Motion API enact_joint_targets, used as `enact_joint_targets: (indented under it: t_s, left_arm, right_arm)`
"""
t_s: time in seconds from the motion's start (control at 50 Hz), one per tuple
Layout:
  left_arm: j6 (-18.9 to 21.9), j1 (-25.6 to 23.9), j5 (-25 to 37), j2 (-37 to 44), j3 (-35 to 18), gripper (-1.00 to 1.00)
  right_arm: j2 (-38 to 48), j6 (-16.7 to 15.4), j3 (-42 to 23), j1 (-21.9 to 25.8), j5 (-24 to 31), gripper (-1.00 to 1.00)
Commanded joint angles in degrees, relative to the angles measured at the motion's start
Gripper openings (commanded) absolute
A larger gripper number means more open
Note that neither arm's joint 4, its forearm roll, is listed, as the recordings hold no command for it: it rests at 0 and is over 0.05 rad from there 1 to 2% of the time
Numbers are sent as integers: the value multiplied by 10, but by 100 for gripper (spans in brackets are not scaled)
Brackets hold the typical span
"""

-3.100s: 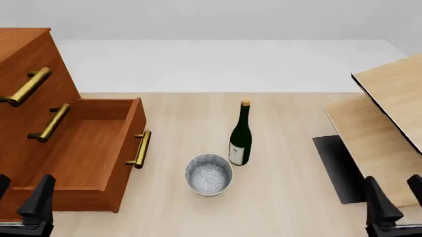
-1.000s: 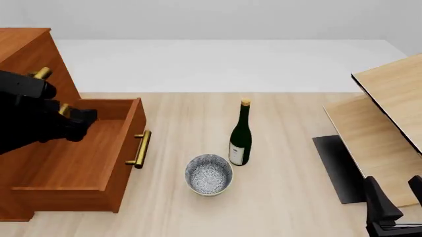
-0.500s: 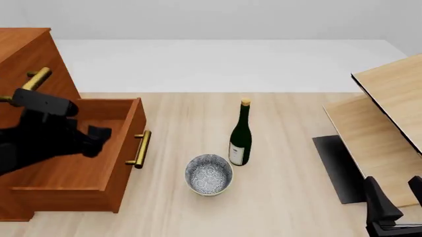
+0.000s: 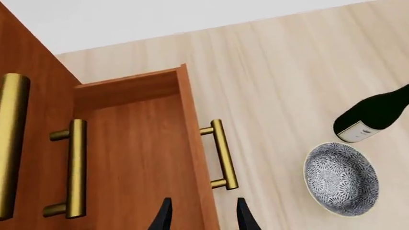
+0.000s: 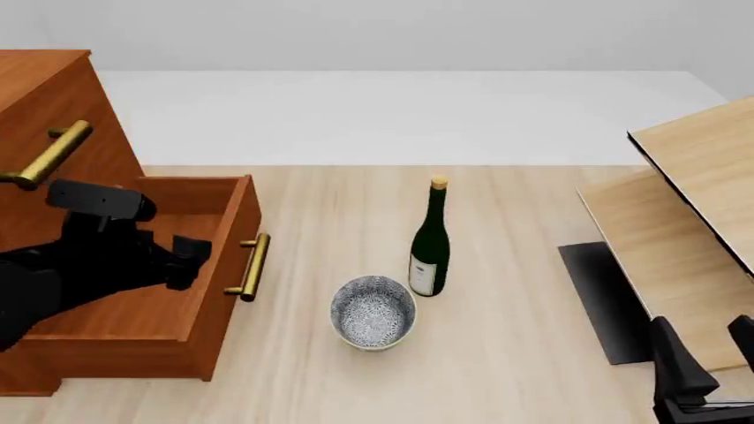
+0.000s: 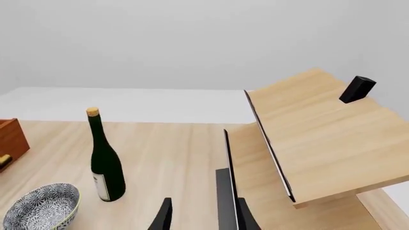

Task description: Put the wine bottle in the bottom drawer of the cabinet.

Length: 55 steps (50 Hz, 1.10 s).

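My left gripper (image 5: 189,250) has swung right over the open bottom drawer (image 5: 141,291), jaws parted and empty. The wine bottle (image 5: 430,243) stands untouched mid-worktop, just beyond the bowl (image 5: 373,311). My right gripper (image 6: 199,215) rests near, parted, empty.

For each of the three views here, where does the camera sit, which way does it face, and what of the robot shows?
Front view: above and behind the arms, facing forward and down at wine bottle, bowl, bottom drawer; left arm, right pincer show.
Left wrist view: over the drawer's front, looking down; left pincer tips show.
Right wrist view: low, facing across the table at the pale furniture; pincer tips show.
Shared: bottle and bowl appear in all three.
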Motion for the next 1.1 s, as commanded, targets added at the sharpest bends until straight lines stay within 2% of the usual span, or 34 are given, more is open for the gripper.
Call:
enact_joint_targets:
  t_s: [0.02,0.36,0.62,1.1]
  left_arm:
    - [-4,-1,-34,25,18,100]
    - [-10,-12,-74,51,43,100]
    - [-20,-15,-131,82,78,100]
    - [-12,-9,-224,158,112,100]
  right_arm:
    - [0,-1,0,2,1,100]
    - [1,-1,0,3,1,100]
    - [3,-2,0,4,0,100]
    - [2,-3,1,5,2,100]
